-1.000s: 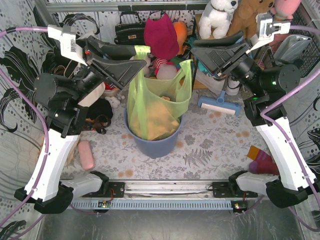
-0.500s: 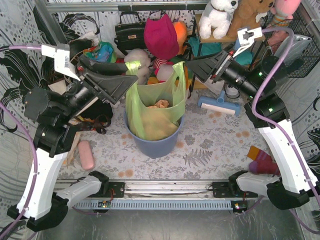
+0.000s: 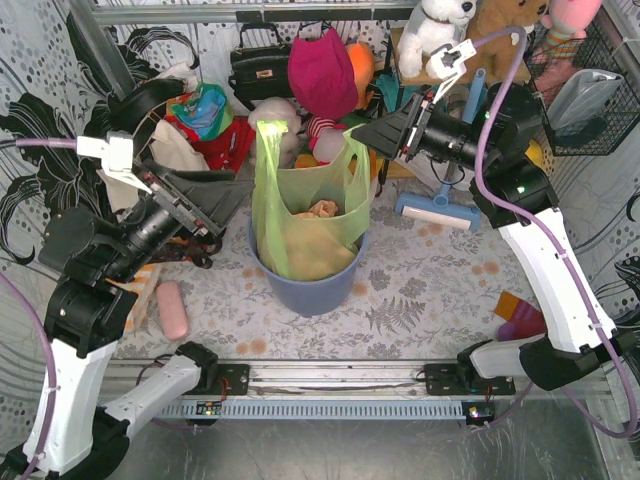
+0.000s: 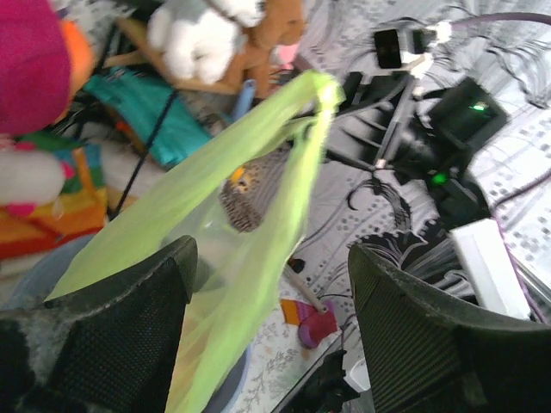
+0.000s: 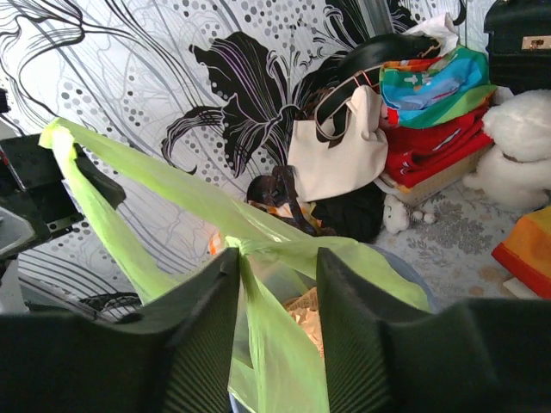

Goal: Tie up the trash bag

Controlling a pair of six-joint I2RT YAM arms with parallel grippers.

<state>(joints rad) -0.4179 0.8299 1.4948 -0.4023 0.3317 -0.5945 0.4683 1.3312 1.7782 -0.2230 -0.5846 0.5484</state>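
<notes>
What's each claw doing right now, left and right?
Left claw: open, holding nothing.
Right claw: open, jaws around a handle of the trash bag, not clamped.

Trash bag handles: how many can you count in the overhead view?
2. One handle stands upright at the trash bag's left side; the other, on its right, lies between the right gripper's fingers.

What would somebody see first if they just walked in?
The bright green trash bag, standing in a blue bin mid-table with both handles poking up. The right gripper has its jaws either side of one handle, while the left gripper hangs open beside the bag. Behind, a heap of stuffed toys fills the far edge.
</notes>
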